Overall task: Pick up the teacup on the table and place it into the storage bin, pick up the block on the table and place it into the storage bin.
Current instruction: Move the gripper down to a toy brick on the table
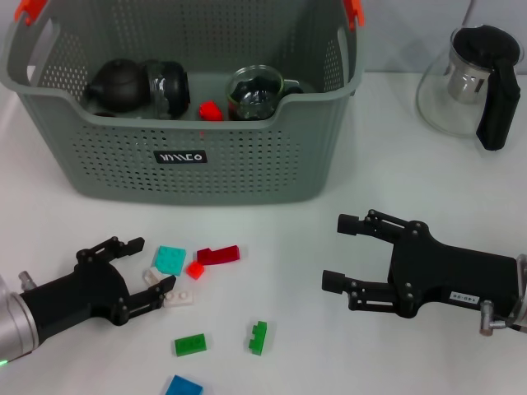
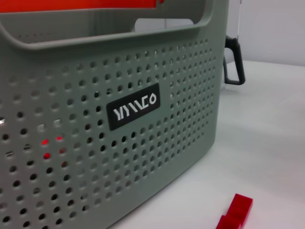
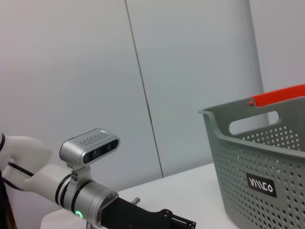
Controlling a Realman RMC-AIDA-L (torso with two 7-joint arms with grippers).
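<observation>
Left gripper (image 1: 142, 269) low over scattered blocks, jaws released around a white block (image 1: 169, 294), apparently lining up a grasp. Behind, storage bin (image 1: 189, 160) already holding teacups. Right gripper (image 1: 339, 252) idle, jaws released, empty.

Storage bin (image 3: 259, 162) beside left arm (image 3: 71, 186)

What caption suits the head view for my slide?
Open left gripper by scattered blocks, right gripper open, before the filled storage bin.

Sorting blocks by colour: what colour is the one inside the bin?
Red, clearest in the head view.
</observation>
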